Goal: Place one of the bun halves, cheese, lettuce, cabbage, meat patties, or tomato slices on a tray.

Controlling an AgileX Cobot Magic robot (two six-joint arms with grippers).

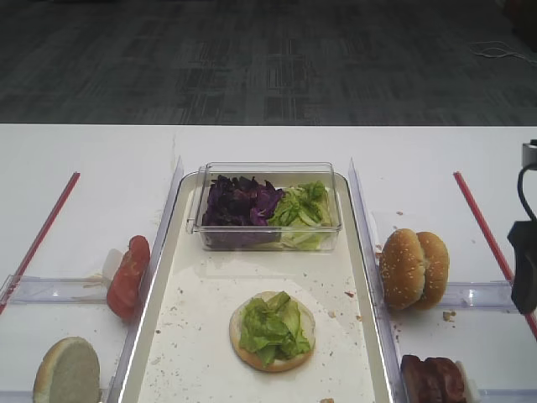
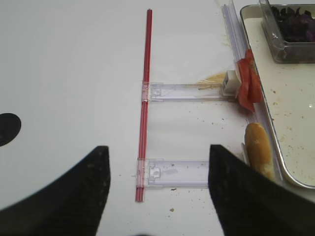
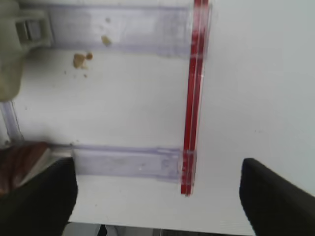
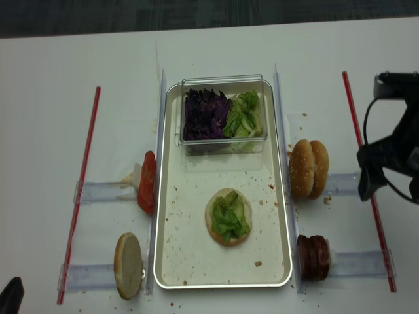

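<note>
**benchbot_99:** so where's everything sitting right now?

**piper_fan:** right end effector is spread wide with nothing in it, hanging over the white tabletop by the red strip on its side. The sesame bun halves stand on edge just inboard of it, and the meat patties are a bit nearer the front edge. The tray is further in toward the middle.

**benchbot_99:** anything on the tray?

**piper_fan:** yep, a bun half lying cut face up with lettuce on top. Behind it there's a clear plastic box with purple cabbage and more green leaves side by side.

**benchbot_99:** and the left side?

**piper_fan:** left end effector is also spread, holding nothing, hovering over bare tabletop. The tomato slices and another bun half lean against the tray's outer rail, off toward the tray from it.
</note>
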